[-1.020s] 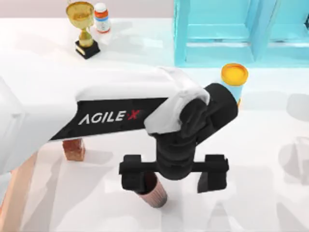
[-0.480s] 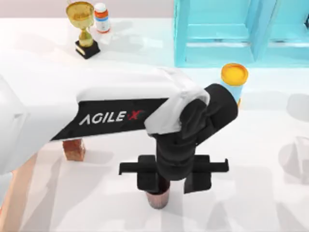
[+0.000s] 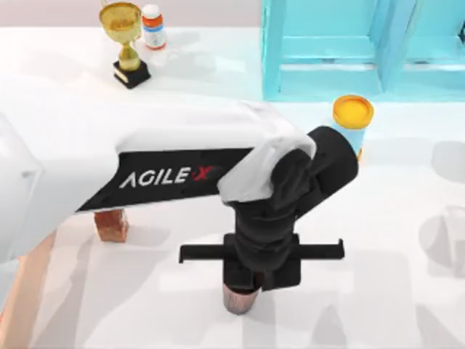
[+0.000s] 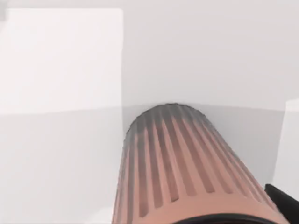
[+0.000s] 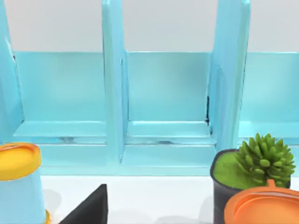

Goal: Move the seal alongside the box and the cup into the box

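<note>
1. The left arm (image 3: 145,174) reaches in from the table's left edge across the middle of the table (image 3: 392,291), its left gripper (image 3: 251,280) pointing down at the near centre.
2. The cup (image 3: 238,299) stands on the table directly under that gripper, its sides between the closed-in fingers.
3. The seal (image 3: 110,224) sits on the table to the left of the cup, well apart, partly under the arm.
4. A strip of the box (image 3: 25,291) lies at the near left edge, left of the seal.
5. The trophy (image 3: 125,40) and a bottle (image 3: 152,25) stand side by side at the far left.
6. The shelf unit (image 3: 349,43) fills the far right, with the cylinder (image 3: 353,120) just in front of it.
7. In the right wrist view, a potted plant (image 5: 254,163) stands before the shelf.
</note>
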Available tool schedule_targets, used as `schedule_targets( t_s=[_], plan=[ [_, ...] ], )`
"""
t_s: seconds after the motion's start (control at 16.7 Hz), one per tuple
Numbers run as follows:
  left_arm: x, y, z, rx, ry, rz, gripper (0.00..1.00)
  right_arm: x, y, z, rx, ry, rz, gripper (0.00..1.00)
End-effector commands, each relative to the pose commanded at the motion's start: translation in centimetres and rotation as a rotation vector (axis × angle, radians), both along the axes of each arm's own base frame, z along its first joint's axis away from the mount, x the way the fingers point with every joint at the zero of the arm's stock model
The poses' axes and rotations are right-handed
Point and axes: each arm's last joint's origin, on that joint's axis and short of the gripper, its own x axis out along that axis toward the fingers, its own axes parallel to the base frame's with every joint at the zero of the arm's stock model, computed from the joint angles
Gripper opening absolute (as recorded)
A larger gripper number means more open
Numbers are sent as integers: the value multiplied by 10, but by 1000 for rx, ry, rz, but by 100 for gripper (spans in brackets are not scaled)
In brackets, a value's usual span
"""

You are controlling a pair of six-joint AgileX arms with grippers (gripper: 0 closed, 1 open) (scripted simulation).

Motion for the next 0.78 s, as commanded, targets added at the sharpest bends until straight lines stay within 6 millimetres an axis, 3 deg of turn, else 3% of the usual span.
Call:
schedule_targets(
  t_s=[0.42, 0.78],
  plan=[
    [2, 5, 5, 0, 1, 0, 0, 0, 0, 0, 0, 0, 0, 100],
    [8, 64, 68, -3, 1, 3, 0, 0, 0, 0, 0, 0, 0, 100]
  ],
)
